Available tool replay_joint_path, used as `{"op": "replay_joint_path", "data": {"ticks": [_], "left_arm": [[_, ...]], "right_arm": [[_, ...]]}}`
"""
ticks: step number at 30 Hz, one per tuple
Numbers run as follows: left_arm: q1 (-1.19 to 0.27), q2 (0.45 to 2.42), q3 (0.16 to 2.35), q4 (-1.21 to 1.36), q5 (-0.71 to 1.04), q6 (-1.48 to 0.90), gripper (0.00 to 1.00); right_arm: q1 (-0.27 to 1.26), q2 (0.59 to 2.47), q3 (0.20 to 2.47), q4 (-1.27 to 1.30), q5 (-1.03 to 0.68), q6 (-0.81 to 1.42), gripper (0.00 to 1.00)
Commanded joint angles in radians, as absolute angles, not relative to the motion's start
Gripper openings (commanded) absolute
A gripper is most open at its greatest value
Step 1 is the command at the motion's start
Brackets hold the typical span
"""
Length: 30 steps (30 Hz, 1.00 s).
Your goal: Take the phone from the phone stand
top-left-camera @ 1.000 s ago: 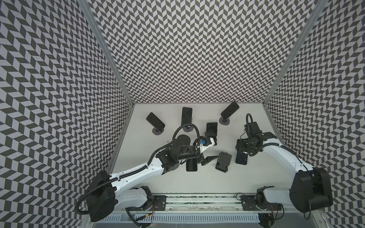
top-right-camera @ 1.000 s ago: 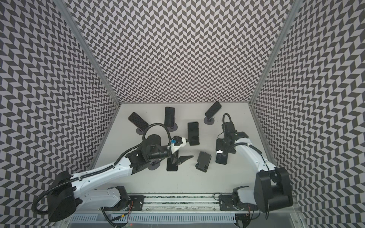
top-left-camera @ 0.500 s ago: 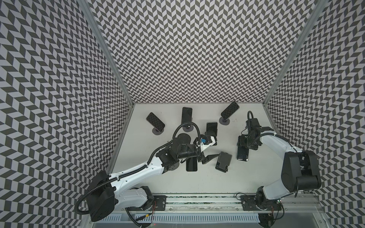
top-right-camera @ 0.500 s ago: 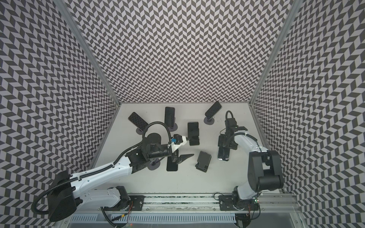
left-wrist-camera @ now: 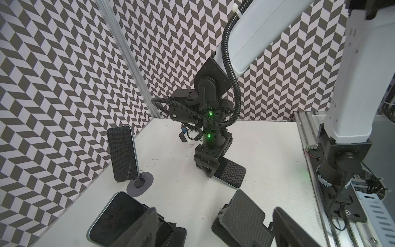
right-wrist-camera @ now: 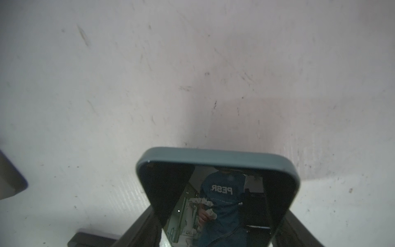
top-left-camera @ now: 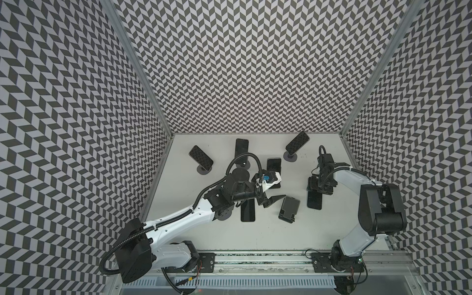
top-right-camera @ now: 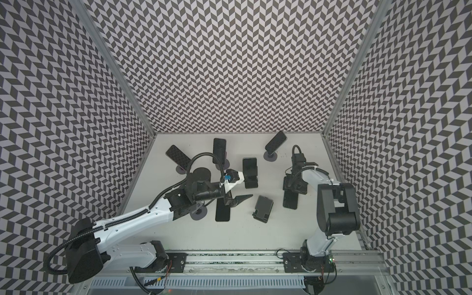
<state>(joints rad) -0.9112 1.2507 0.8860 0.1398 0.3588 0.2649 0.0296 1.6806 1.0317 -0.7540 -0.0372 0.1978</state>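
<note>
Phone [right-wrist-camera: 218,188] clamped in right gripper [right-wrist-camera: 220,226] (screen up) — left gripper [left-wrist-camera: 214,213] jaws apart

A: How many phones?
B: Six: upper-left phone [top-left-camera: 201,155], upper-middle phone [top-left-camera: 242,148], upper-right phone [top-left-camera: 297,141], centre phone [top-left-camera: 274,164], lower phone [top-left-camera: 247,213] and right phone [top-left-camera: 314,203]. Four are on stands, one lies flat on the desk [top-left-camera: 255,242], one is held in the right hand.
A: And stands?
B: Six too, I make it. Three disc stands along the top: left disc [top-left-camera: 204,170], middle disc [top-left-camera: 242,164], right disc [top-left-camera: 290,158]. A fourth disc [top-right-camera: 197,215] shows half hidden under the left arm [top-left-camera: 184,224], lower centre. Then two folding ones: centre stand [top-right-camera: 251,184] and lower stand [top-left-camera: 290,208].
A: Arms?
B: Two, the other being the right arm [top-left-camera: 350,178], each with one hand: left hand [left-wrist-camera: 214,216], right hand [top-left-camera: 317,194].
</note>
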Motion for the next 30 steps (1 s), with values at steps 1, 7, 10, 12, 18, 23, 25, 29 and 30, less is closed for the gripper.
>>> {"op": "replay_joint_path", "data": {"ticks": [1,7,10,12,18,23,25,29,30], "left_arm": [[-0.901,1.267,0.937,0.116,0.342,0.275,0.84],[-0.884,1.284,0.960,0.112,0.336,0.279,0.84],[-0.876,1.292,0.963,0.112,0.335,0.273,0.84],[-0.871,1.299,0.969,0.111,0.336,0.272,0.84],[-0.853,1.324,0.989,0.114,0.342,0.273,0.84],[-0.841,1.339,0.998,0.115,0.362,0.270,0.84],[-0.836,1.345,1.001,0.115,0.369,0.272,0.84],[-0.827,1.353,1.007,0.115,0.377,0.275,0.84],[-0.826,1.354,1.008,0.115,0.377,0.275,0.84]], "right_arm": [[0.020,1.715,1.067,-0.713,-0.025,0.184,0.00],[0.014,1.760,1.098,-0.714,-0.018,0.177,0.00],[0.009,1.777,1.104,-0.712,-0.021,0.176,0.00],[0.009,1.784,1.111,-0.712,-0.026,0.176,0.00],[0.005,1.799,1.129,-0.719,-0.025,0.174,0.00],[-0.002,1.797,1.128,-0.721,-0.016,0.174,0.00],[-0.010,1.795,1.128,-0.721,-0.010,0.174,0.00],[-0.027,1.798,1.127,-0.718,0.007,0.174,0.00],[-0.032,1.802,1.127,-0.719,0.008,0.175,0.00]]}}
